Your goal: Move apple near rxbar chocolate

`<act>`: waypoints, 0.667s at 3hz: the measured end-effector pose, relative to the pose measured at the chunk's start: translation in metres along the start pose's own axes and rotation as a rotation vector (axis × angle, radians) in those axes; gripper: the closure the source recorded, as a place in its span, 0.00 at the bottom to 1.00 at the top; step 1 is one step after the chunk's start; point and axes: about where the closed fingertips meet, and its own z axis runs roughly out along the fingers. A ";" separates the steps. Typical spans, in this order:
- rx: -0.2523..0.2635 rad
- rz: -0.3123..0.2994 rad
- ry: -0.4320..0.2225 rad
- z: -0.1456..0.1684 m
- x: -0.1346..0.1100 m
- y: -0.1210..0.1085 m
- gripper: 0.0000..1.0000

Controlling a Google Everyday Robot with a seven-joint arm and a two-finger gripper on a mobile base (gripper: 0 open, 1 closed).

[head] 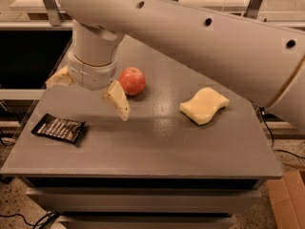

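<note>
My hand [87, 99] is wide open and holds nothing. It hangs just over the counter [157, 144], near the back left. The apple [132, 81] sits on the counter at about 2 o'clock from my hand, just beside one of my fingers [117, 98] but on the outside of it, not between the two. I cannot tell if it touches. The bar [59, 128] lies flat at about 7 o'clock from my hand, close to the left side of the counter, and well apart from the apple. So I think the job is not done yet. The first thing that could go wrong is a bump. The apple is round, so if the outside of my finger knocks it, it could roll away toward the back at 12 o'clock, or toward the sponge [204, 105] at 3 o'clock. If I shut my hand right here, I would grab only air, since the apple is not inside. If I pinch the apple off to one side, it may pop out, because its skin looks smooth. If I let it go from too high near the bar, it may roll off the front or the left side. I could also come down on the bar and push it over the side, as it is thin and light and near the rim.
</note>
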 end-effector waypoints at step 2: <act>0.007 0.030 -0.002 -0.008 0.006 -0.001 0.00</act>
